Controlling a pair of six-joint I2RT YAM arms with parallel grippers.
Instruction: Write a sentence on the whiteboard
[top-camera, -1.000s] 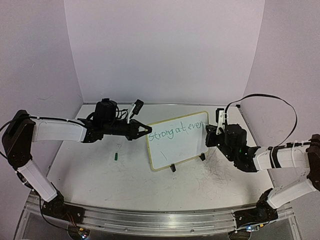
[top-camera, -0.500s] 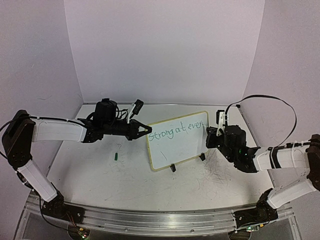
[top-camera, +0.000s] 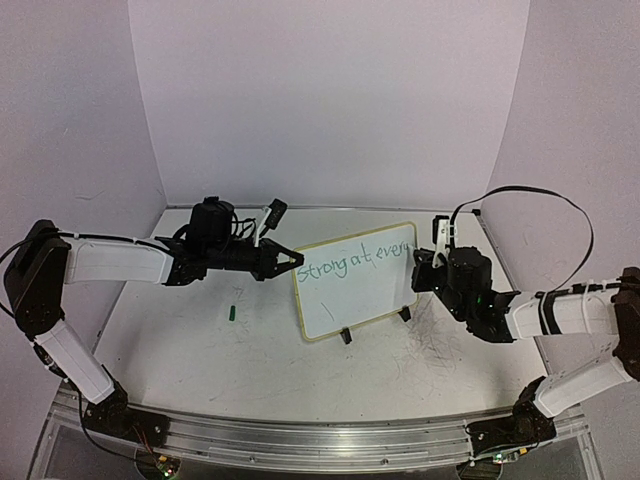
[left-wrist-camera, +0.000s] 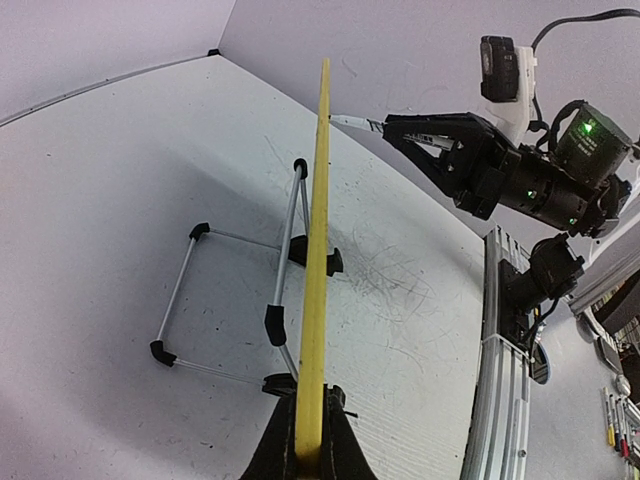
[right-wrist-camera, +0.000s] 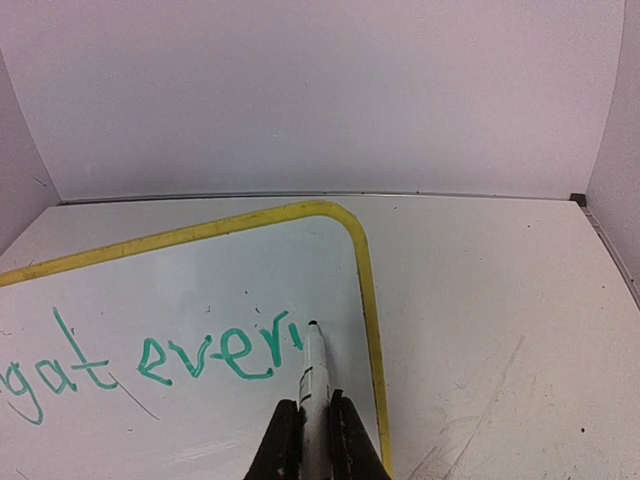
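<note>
The right gripper has moved a little, and the sentence has one new green stroke after "ever". This gripper squeezes one marker; its tip touches the whiteboard just past the last letter, near the right edge, while the left gripper pinches the left edge. I count one whiteboard standing on the table, one marker, one line of green words, two grippers and one small green bit on the table.

In the right wrist view the whiteboard runs off the left and lower edges, cutting off the start of the sentence, and the green speck left of centre in the top view is too small to identify.
</note>
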